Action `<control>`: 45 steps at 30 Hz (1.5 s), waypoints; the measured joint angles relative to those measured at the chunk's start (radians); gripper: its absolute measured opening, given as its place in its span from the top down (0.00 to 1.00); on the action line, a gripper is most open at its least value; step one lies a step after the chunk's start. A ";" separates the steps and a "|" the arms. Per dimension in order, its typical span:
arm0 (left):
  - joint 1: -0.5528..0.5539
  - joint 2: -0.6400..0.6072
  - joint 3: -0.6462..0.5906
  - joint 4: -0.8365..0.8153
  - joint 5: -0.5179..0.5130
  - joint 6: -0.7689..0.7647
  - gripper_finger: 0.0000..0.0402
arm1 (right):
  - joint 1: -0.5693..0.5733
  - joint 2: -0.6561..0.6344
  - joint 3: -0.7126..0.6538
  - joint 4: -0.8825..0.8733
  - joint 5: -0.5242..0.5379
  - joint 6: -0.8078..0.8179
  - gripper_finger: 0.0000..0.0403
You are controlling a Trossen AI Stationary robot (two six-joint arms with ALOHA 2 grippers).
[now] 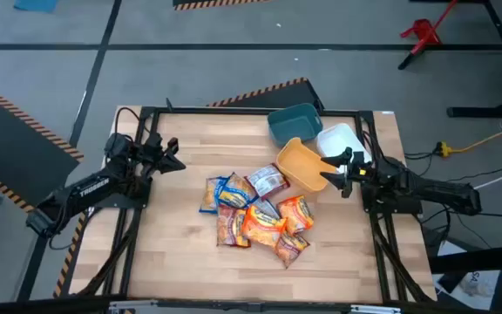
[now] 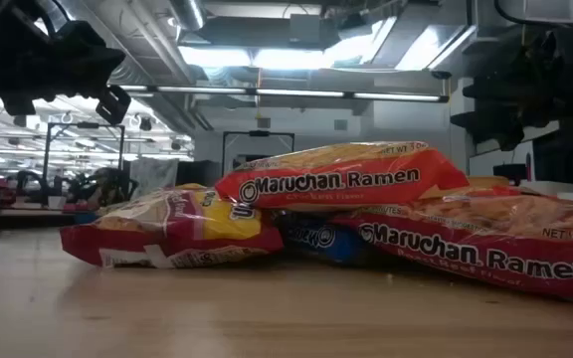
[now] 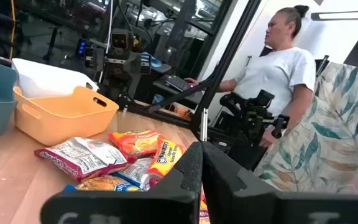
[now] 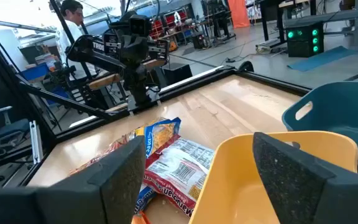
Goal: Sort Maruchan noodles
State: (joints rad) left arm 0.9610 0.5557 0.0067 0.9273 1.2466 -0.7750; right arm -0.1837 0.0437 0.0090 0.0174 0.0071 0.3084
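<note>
The Maruchan noodles (image 1: 255, 214) lie in a loose overlapping pile on the middle of the wooden table: orange, dark red and blue-and-yellow packets. They also show in the low view (image 2: 346, 199), the left wrist view (image 3: 123, 155) and the right wrist view (image 4: 166, 165). My left gripper (image 1: 174, 157) hovers left of the pile, its fingers (image 3: 194, 171) shut on nothing. My right gripper (image 1: 331, 174) hangs open at the right side of the yellow bin (image 1: 301, 164), its fingers (image 4: 120, 177) spread wide above the bin's rim (image 4: 253, 143). Neither gripper touches a packet.
Three bins stand at the table's far right: teal (image 1: 295, 122), yellow, and white (image 1: 340, 139), side by side and partly overlapping. Bare wood lies left of and in front of the pile. A black frame rims the table. People show beyond the table (image 3: 278, 68) (image 4: 73, 15).
</note>
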 joint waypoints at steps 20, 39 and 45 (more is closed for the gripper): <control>0.000 0.000 0.000 0.000 0.000 0.000 1.00 | 0.000 0.000 0.000 0.000 0.000 0.000 0.30; 0.000 0.000 0.000 0.000 0.000 0.000 1.00 | 0.000 0.000 0.000 0.000 0.000 0.000 0.30; 0.000 0.000 0.000 0.000 0.000 0.000 1.00 | 0.000 0.000 -0.002 0.027 0.013 0.027 0.30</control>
State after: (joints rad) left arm 0.9611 0.5558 0.0071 0.9276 1.2466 -0.7750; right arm -0.1837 0.0435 0.0074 0.0448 0.0198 0.3356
